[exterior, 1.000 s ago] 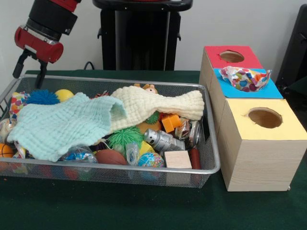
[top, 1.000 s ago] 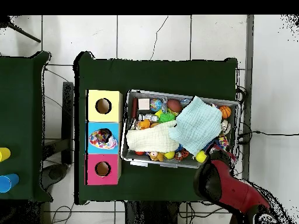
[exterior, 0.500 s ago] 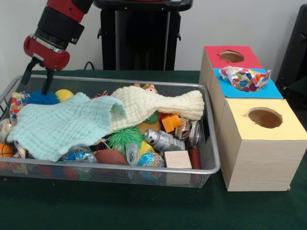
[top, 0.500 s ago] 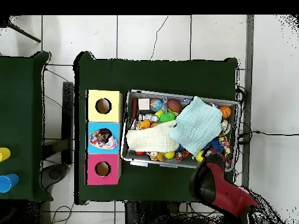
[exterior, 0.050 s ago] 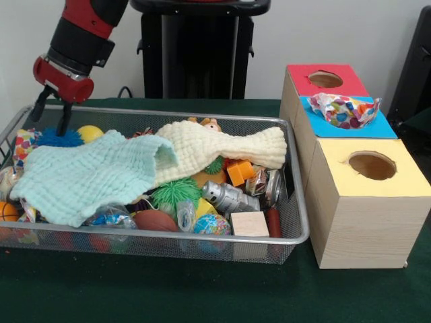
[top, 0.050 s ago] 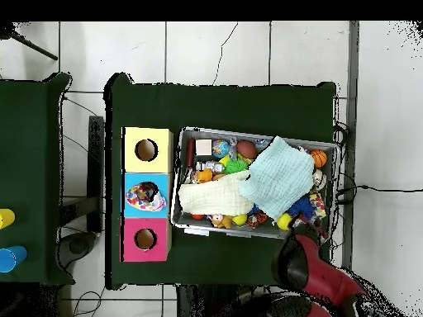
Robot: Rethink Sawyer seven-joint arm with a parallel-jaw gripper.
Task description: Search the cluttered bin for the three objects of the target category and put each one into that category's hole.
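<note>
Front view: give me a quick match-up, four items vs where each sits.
Items:
1. patterned cloth
2. wooden cube
3. blue spiky ball
4. cream towel

Places:
A. bin's front right corner
B. draped across the bin's middle
C. on the blue box's hole
D. bin's far left, under the tool

Pairs: 1-C, 2-A, 3-D, 4-B

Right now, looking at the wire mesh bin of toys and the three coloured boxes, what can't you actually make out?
- Whatever lies under the pale mint cloth and the cream cloth: both views, the cloths cover it.
- Insides of the yellow-topped box and red-topped box: dark holes.
- The blue-topped box's hole: both views, a patterned wrapper sits on it.
- The gripper in the overhead view: the arm covers it.
</note>
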